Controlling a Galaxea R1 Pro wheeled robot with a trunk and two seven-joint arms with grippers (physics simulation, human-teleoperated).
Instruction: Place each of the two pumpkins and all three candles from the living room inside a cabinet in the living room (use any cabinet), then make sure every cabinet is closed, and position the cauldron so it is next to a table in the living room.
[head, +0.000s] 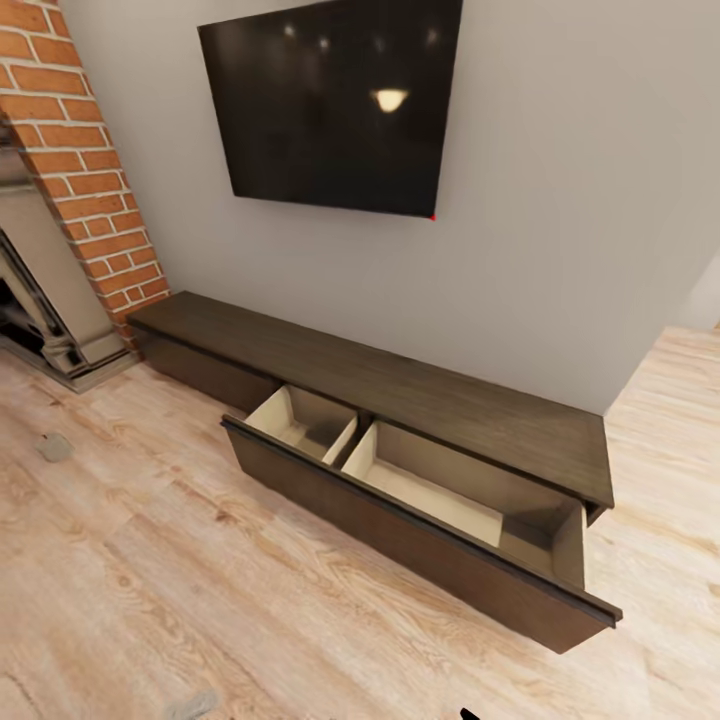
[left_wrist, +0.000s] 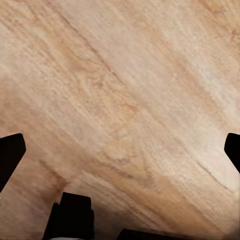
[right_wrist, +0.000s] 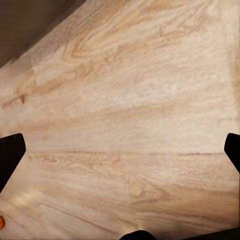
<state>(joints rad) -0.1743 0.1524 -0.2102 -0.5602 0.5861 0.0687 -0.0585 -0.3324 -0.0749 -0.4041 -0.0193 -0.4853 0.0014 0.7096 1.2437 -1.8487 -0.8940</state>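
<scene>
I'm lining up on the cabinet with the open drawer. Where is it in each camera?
Head view: the cabinet runs along the wall under the TV, its drawer pulled open right of centre.
Right wrist view: a dark brown strip in one corner, probably the cabinet's front.
Left wrist view: bare wood floor ahead of the left gripper.
Shared landmark: the pale wood floor, in all three.
</scene>
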